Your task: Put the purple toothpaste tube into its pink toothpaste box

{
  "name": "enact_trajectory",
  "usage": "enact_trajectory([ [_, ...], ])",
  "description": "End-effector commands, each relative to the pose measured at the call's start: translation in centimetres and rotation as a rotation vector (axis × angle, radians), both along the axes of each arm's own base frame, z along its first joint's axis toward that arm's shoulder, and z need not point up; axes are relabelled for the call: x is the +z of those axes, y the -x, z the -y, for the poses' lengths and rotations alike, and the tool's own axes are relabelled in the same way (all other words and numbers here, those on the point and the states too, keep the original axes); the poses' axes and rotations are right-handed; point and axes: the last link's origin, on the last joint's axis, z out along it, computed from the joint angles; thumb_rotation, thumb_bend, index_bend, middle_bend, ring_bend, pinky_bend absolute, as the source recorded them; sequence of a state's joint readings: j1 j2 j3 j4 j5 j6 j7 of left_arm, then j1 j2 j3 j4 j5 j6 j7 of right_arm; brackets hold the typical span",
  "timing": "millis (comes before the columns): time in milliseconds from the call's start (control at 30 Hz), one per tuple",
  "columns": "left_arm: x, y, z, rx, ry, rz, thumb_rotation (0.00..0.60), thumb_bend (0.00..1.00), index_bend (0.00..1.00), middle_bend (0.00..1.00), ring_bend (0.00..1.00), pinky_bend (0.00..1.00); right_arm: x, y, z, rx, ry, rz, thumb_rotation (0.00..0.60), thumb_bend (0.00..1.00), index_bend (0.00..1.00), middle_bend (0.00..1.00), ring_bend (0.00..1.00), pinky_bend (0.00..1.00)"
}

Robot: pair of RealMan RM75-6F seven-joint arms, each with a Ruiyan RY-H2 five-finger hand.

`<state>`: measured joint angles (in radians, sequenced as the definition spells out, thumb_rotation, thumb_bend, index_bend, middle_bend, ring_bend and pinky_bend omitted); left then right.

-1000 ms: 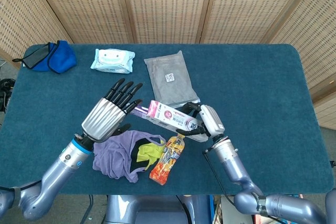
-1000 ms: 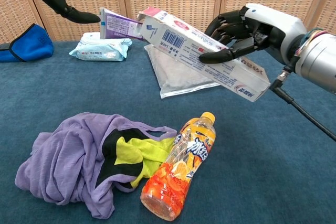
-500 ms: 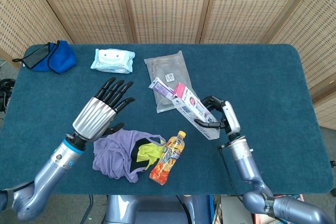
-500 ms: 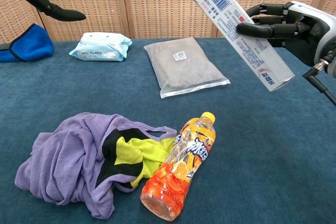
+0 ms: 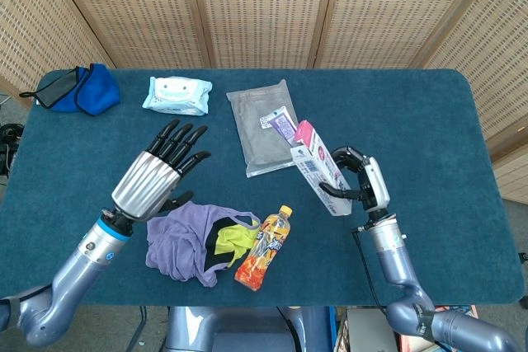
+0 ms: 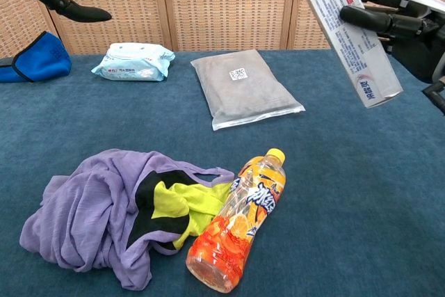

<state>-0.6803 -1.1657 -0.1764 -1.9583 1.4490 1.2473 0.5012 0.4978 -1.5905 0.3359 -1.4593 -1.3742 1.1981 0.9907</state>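
Note:
My right hand (image 5: pixel 363 180) grips the pink toothpaste box (image 5: pixel 320 167) near its lower end and holds it tilted steeply above the table. The purple toothpaste tube (image 5: pixel 281 124) pokes out of the box's upper opening, up and to the left. In the chest view the box (image 6: pixel 345 29) runs out of the top edge, with my right hand (image 6: pixel 410 22) around it at far right; the tube is out of that frame. My left hand (image 5: pixel 157 175) hovers open, fingers spread, over the table's left half, well apart from the box. Only its fingertips (image 6: pixel 76 12) show in the chest view.
A purple and yellow cloth heap (image 5: pixel 198 241) and an orange drink bottle (image 5: pixel 264 249) lie at the front. A grey flat pouch (image 5: pixel 264 125) and a wet-wipes pack (image 5: pixel 176 95) lie further back. A blue mask (image 5: pixel 78 88) sits at the back left corner.
My right hand swung the box from lying nearly flat to steeply tilted and carried it right and up. My left hand stayed open and nearly still.

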Motion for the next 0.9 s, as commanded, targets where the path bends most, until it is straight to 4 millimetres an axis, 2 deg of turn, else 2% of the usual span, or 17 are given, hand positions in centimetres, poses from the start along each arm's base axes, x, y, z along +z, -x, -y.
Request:
enact_trajectory([
  [33,0.0,0.0,0.0,0.0,0.0,0.0,0.6,0.23,0.23,0.0,0.0,0.0,0.1,0.0,-0.1,0.015,0.012,0.038,0.6,0.07,0.59,0.54,0.45,0.52],
  [267,-0.1,0.1,0.0,-0.002,-0.005,-0.004,0.6,0.23,0.23,0.0,0.0,0.0,0.2,0.6,0.0,0.01,0.023,0.105,0.6,0.07,0.59,0.54,0.45,0.52],
  [400,-0.1,0.1,0.0,0.002,-0.006,-0.006,0.6,0.23,0.23,0.0,0.0,0.0,0.2,1.3,0.1,0.009,0.059,0.018,0.6,0.07,0.59,0.54,0.45,0.52],
  [533,-0.2,0.5,0.0,0.014,0.0,-0.016,0.6,0.23,0.23,0.0,0.0,0.0,0.6,2.7,0.3,-0.01,0.142,-0.208,0.6,0.07,0.59,0.54,0.45,0.52],
  [700,-0.2,1.4,-0.1,0.04,0.0,-0.036,0.6,0.23,0.23,0.0,0.0,0.0,1.3,5.3,-0.1,-0.049,0.25,-0.577,0.6,0.07,0.59,0.54,0.45,0.52],
  [800,-0.4,2.4,-0.1,0.06,0.004,-0.056,0.6,0.23,0.23,0.0,0.0,0.0,1.6,7.3,-1.1,-0.057,0.302,-0.848,0.6,0.07,0.59,0.54,0.45,0.52],
  [900,-0.6,3.3,0.0,0.074,0.006,-0.063,0.6,0.23,0.23,0.0,0.0,0.0,1.8,8.4,-1.9,-0.063,0.306,-0.968,0.6,0.07,0.59,0.54,0.45,0.52],
])
